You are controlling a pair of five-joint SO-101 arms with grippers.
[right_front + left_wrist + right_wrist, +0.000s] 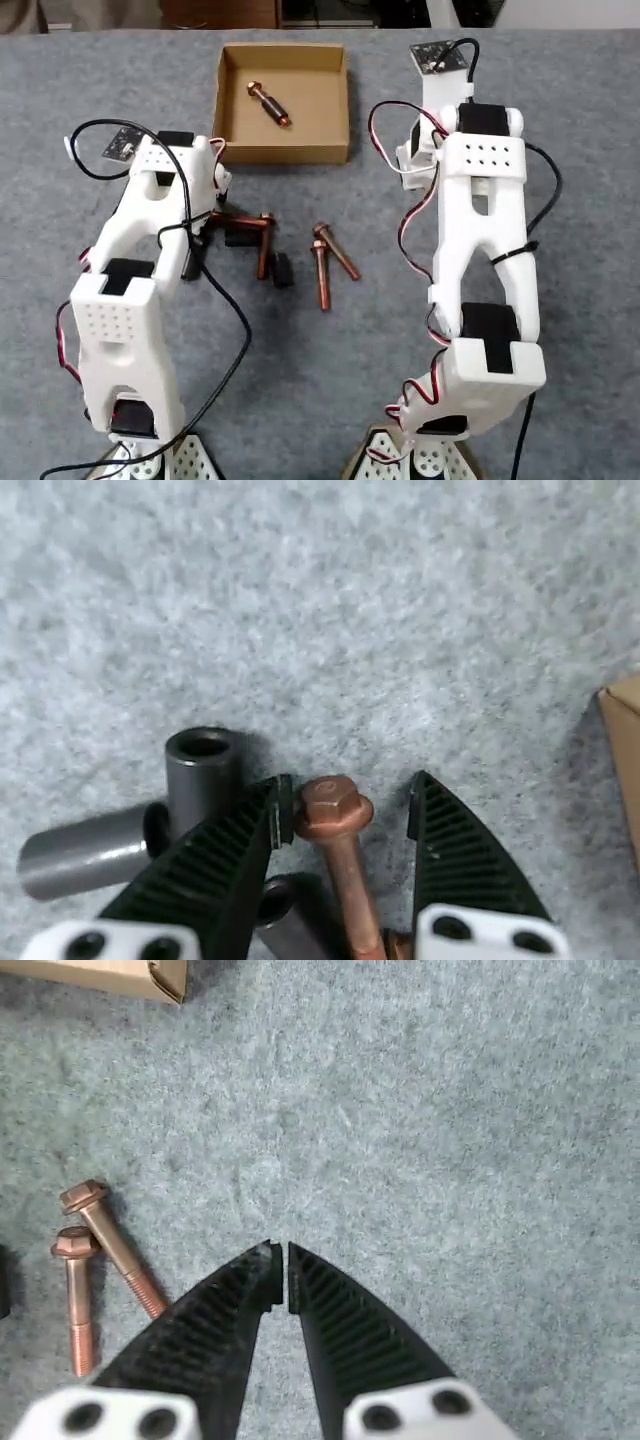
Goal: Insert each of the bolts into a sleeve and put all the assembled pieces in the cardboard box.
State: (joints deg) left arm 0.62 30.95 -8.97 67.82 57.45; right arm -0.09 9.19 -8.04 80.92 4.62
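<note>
two loose bolts (pixel 322 272) lie near-centre on the table, well apart from either arm's reach for now. just left of them, the left gripper (pixel 350 780) is down over the copper bolt (pixel 333 808): jaws wide apart and straddling the hex head, with one finger touching it and a clear gap at the other. nothing gripped yet.

step in hand looks like picking this bolt. my advice:
- centre the jaws on the shank just below the head, not on the head corners, or it may twist out as they close
- watch the sleeve (pixel 203 770) lying just beside the touching finger. a sideways nudge could roll it
- a lying sleeve (pixel 85 852) and a third sleeve (pixel 283 915) crowd the same side, so lift straight up

further back on the right, the right gripper (pixel 279 1250) hangs over bare table, fingers closed almost tip to tip, holding nothing.

far centre: the cardboard box (pixel 283 152) holds one assembled piece (pixel 270 104), lying diagonally on its floor. judging by that, most of the task remains.
</note>
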